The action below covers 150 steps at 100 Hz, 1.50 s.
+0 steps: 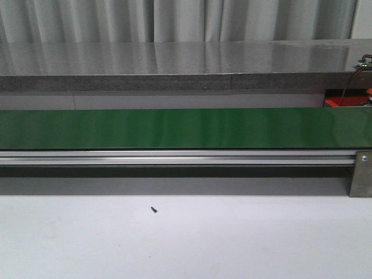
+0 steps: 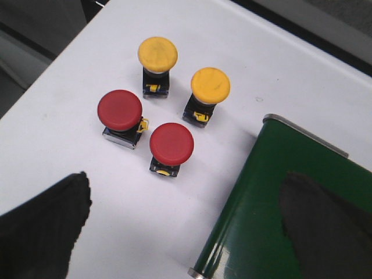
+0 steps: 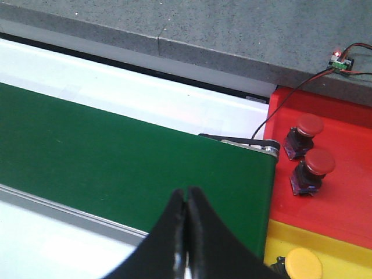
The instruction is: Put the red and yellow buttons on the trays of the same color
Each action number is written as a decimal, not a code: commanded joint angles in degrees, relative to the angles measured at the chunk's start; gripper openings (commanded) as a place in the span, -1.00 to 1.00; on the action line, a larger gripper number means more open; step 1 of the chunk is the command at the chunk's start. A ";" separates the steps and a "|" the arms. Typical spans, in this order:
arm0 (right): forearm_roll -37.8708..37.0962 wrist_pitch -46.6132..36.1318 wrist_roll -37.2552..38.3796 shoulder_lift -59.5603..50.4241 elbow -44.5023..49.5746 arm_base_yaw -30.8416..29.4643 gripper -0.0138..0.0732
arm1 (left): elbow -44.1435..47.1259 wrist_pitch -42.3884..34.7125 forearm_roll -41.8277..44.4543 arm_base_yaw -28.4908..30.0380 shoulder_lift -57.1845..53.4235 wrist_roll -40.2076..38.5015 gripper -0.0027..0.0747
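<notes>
In the left wrist view we see four mushroom-head buttons on the white table (image 2: 52,122), upper middle of the frame: two yellow buttons (image 2: 157,54) above two red buttons (image 2: 120,109). Our left gripper (image 2: 186,224) is spread wide. In the right wrist view, our right gripper (image 3: 186,224) is pressed together over the green belt (image 3: 116,157); at right, two red-capped ones sit on the red tray (image 3: 343,128), one yellow on the yellow tray (image 3: 343,244).

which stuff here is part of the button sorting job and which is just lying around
Job: two red buttons and two yellow buttons still unsorted; red tray with two red buttons; yellow tray with one yellow button.

Lying about: small dark speck; circuit board with wires.
</notes>
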 commanded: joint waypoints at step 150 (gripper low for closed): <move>2.09 -2.54 -0.60 -0.14 -1.69 0.12 -0.84 | -11.67 -8.36 3.19 -4.09 17.73 -0.60 0.56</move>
